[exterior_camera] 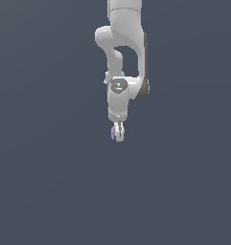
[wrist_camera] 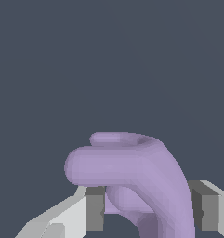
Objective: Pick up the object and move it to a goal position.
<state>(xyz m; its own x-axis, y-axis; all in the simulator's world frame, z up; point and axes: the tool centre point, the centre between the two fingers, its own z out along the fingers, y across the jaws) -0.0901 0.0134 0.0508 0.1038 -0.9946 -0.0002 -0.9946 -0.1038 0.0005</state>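
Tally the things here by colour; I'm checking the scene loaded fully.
Lavender: 1, the small curved pronged piece, gripped between the pads.
White: 1, the robot arm with its pincer.
Total: 2.

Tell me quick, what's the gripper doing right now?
Gripper: closed on the purple piece, one finger on each side of it.

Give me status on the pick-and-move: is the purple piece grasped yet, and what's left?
Done: the lavender object sits between the gripper fingers, jaws closed on it in the wrist view. In hand: the exterior view shows it at the gripper tip, sticking out toward the exterior view's left; whether it's lifted off the surface can't be judged against the plain backdrop. Left: carrying it to the goal. No goal marker shows in either view.
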